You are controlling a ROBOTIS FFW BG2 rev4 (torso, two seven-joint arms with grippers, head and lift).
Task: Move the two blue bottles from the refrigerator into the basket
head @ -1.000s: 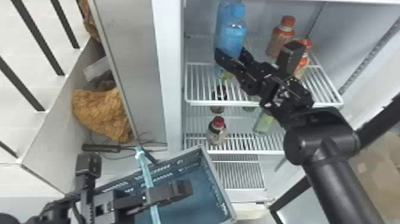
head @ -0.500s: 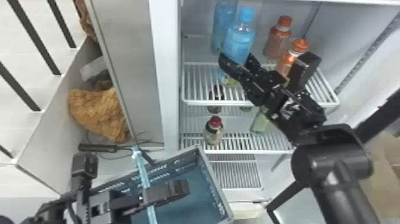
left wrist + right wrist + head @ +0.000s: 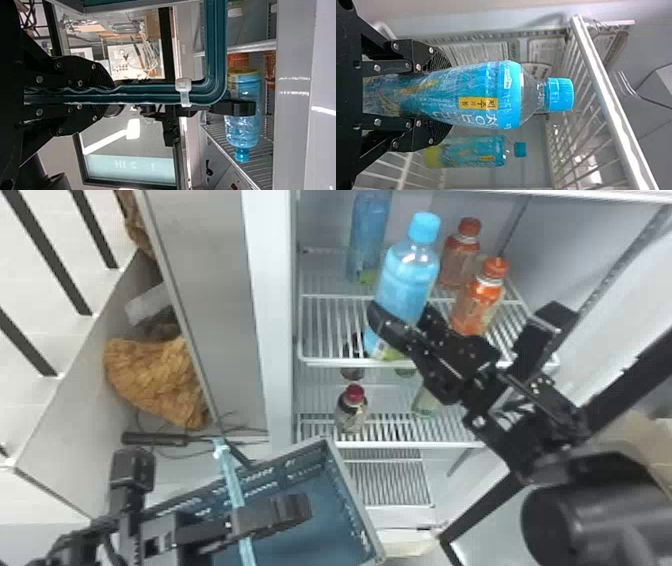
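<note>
Snugly, the right jaws [image 3: 400, 310] clamp a partly hidden blue bottle [image 3: 409, 280], the left jaws [image 3: 297, 510] seemingly the basket's [image 3: 352, 496] handle [image 3: 230, 475].

In head view, the top of the rear blue btl [image 3: 371, 230] is cut off by the edge. The right gripper [image 3: 401, 312] covers a pt. of the front blue btl [image 3: 411, 277]; in right wrist view, its btm. end is hidden too. The basket [image 3: 354, 500] goes out of the btm. edge, partly hidden behind the left gripper [image 3: 299, 510]. Dark btl [image 3: 352, 373] under the upper shelf [image 3: 345, 362] is too blurred, so I can't ID it.
</note>
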